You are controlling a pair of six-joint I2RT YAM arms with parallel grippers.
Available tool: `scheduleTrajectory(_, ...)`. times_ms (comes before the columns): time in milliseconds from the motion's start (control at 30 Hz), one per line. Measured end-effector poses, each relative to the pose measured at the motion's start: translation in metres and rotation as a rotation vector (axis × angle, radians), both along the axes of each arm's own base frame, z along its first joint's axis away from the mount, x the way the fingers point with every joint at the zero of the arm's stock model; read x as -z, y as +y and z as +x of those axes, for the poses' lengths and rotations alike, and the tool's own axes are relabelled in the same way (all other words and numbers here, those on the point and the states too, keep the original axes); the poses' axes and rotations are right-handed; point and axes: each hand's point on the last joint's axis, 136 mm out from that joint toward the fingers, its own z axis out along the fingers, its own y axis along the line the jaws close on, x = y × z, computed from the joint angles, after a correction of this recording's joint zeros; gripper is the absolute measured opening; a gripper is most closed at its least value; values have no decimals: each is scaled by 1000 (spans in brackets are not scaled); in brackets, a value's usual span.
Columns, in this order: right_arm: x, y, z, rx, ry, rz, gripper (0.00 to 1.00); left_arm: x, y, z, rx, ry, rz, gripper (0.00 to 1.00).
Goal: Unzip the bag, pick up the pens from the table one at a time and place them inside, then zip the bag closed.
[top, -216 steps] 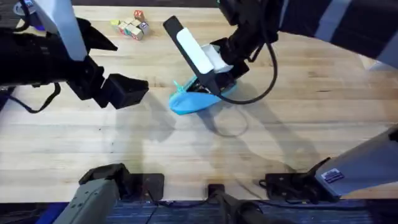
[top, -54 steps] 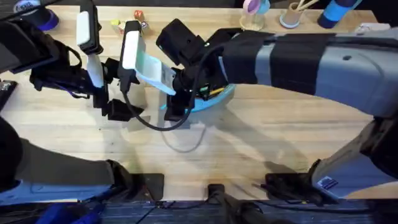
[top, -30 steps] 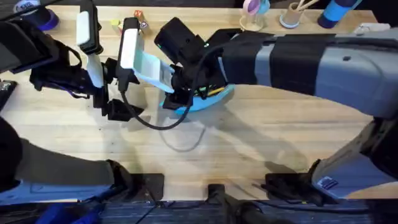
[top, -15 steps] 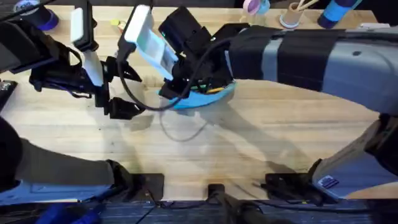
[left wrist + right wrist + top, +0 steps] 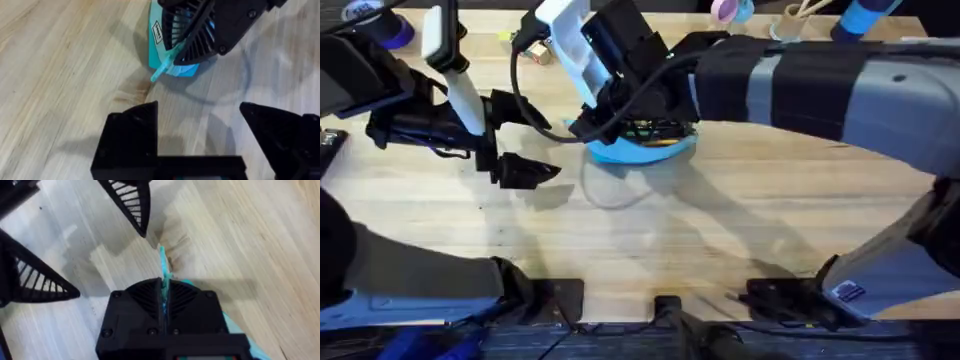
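Note:
The light-blue bag (image 5: 642,150) lies on the table (image 5: 720,230) at the middle back. Its top gapes, and dark thin things with yellowish bits (image 5: 655,129) lie inside; I cannot tell whether they are the pens. My right gripper (image 5: 588,126) reaches across to the bag's left end and is shut on the teal pull (image 5: 163,265), which sticks out past its fingers. The pull (image 5: 163,67) and the bag (image 5: 172,60) are also in the left wrist view. My left gripper (image 5: 528,170) hovers open just left of the bag, its fingers (image 5: 131,131) wide apart and holding nothing.
Small coloured blocks (image 5: 534,52) sit at the back left behind the arms. Cups (image 5: 730,10) and a blue cylinder (image 5: 860,16) stand along the back edge. Bare wood stretches across the front half of the table.
My right gripper has moved to the left with the pull, its wrist turning, and the bag's left end has followed. The bag's mouth now shows its contents. The left gripper has come down.

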Motion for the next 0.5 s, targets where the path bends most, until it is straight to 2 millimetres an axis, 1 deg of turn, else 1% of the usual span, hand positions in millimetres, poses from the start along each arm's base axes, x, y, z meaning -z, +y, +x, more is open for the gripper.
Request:
scheduleTrajectory(167,-1,0,2,18,1,7,31,-4,-2,5,-23,-11,-29,993)
scheduleTrajectory(333,-1,1,2,23,3,10,31,-9,-4,14,-27,-63,-53,994)
scheduleTrajectory(500,-1,1,2,25,5,11,31,-9,-15,20,13,-103,-55,993)
